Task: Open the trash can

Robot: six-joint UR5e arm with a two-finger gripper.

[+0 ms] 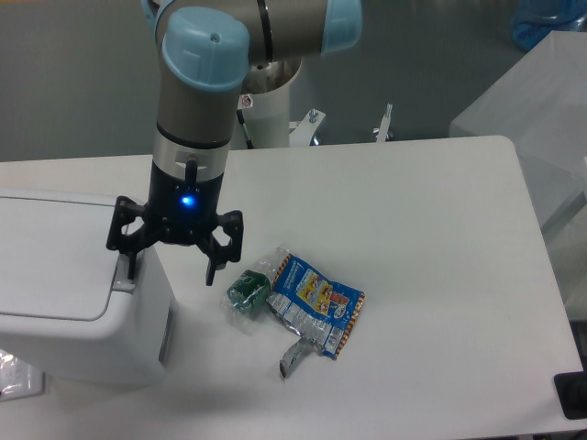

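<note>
One white trash can [78, 302] sits at the left edge of the white bench [431, 238], its flat lid down, and two pieces of litter lie just right of it: a crumpled green wrapper [248, 291] touching a blue snack packet [316, 302]. The arm stands upright, wrist pointing down at a slant (a blue light glows on it). Its gripper [171, 261] has the fingers [213, 266] spread wide apart, one over the can's right lid edge by the grey tab [122, 275], the other clear of the can's side.
</note>
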